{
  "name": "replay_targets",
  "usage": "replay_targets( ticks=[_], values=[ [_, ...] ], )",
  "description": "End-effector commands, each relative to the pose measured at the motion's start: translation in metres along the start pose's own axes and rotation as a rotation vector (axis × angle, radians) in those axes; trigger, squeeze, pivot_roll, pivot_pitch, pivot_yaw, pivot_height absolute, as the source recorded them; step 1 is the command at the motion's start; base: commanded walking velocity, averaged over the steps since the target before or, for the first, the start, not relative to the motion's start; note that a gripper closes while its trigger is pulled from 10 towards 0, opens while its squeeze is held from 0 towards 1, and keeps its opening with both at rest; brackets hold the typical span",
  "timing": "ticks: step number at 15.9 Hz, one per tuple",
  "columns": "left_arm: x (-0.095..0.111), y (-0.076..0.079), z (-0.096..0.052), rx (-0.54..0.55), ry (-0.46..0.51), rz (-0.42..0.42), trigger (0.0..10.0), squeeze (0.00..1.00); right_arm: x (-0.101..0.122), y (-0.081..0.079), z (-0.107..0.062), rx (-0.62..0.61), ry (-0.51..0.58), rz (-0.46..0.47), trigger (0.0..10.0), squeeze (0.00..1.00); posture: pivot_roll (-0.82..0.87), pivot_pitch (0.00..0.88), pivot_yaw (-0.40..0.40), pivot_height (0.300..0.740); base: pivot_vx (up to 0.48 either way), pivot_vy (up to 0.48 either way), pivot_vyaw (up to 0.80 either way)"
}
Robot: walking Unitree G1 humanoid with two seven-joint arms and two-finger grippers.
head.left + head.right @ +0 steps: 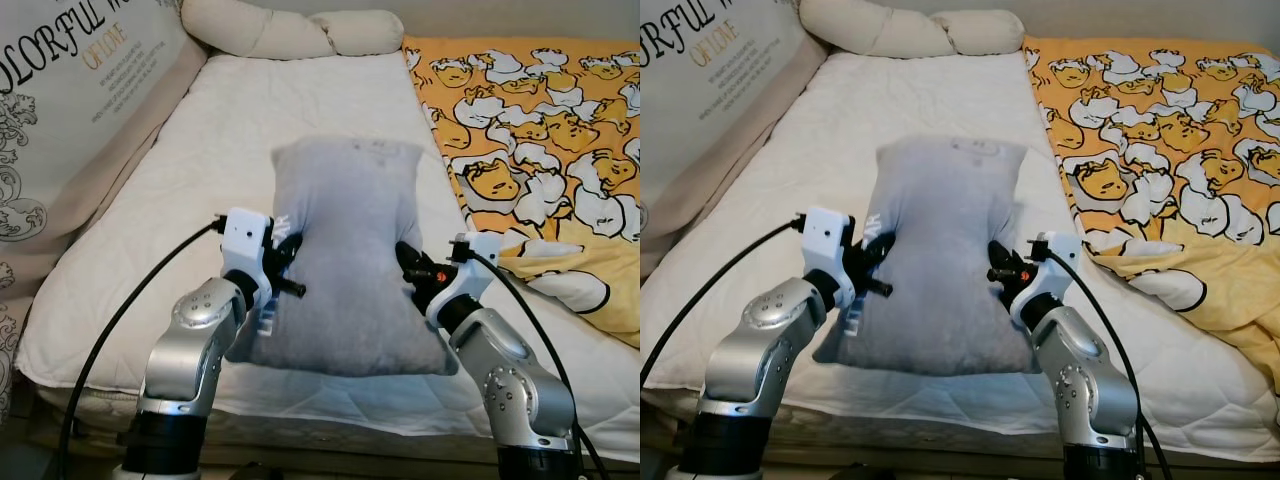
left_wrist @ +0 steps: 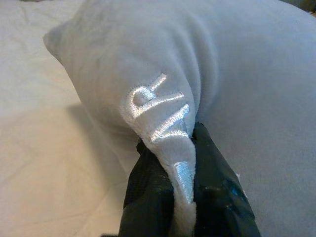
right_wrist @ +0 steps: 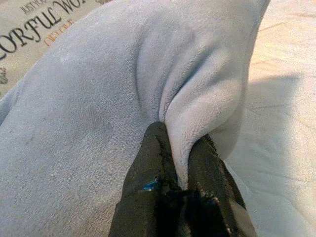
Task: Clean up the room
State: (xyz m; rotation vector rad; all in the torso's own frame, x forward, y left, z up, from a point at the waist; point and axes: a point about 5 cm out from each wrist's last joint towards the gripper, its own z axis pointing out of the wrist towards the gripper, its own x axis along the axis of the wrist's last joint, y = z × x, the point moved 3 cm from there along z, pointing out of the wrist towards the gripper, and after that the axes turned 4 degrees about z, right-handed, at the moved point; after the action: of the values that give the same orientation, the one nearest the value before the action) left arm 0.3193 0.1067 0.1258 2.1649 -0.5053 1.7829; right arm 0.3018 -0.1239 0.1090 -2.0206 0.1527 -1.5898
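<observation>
on the white bed (image 1: 250, 110), near its front edge, our left gripper (image 1: 283, 262) and right gripper (image 1: 412, 268) each pinch a side fold of the grey pillow (image 1: 345, 250); we should lift evenly and keep both pinches tight.

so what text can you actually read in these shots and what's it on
"OLORFUL", cut off, and "OF LOVE", on the big printed cushion beside the mattress; its smaller lines are too small to read.
"RA", embroidered, more hidden, on the grey pillow pinched by the left gripper and the right gripper.

White mattress (image 1: 250, 110) open ahead — bolsters (image 1: 290, 30) beyond
</observation>
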Motion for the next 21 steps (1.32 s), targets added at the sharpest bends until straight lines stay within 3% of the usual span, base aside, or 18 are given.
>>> replay_targets(
  ticks=[1,8,21],
  values=[
    [0.010,-0.003,-0.002,0.024,0.036,0.050,10.0,0.00,0.003,0.003,-0.001,-0.012,0.017,-0.005,10.0,0.00,-0.09,0.000,0.019,0.740,0.000,0.262,0.00],
    [0.012,-0.002,0.001,0.013,0.023,0.085,10.0,0.00,0.001,0.006,-0.003,-0.044,0.010,-0.054,10.0,0.00,-0.10,0.000,0.028,0.740,0.000,0.285,0.00],
    [0.018,-0.007,0.008,0.011,0.016,0.109,10.0,0.00,-0.003,0.006,0.006,-0.059,0.018,-0.025,10.0,0.00,-0.09,0.000,0.058,0.740,0.000,0.329,0.00]
  ],
)
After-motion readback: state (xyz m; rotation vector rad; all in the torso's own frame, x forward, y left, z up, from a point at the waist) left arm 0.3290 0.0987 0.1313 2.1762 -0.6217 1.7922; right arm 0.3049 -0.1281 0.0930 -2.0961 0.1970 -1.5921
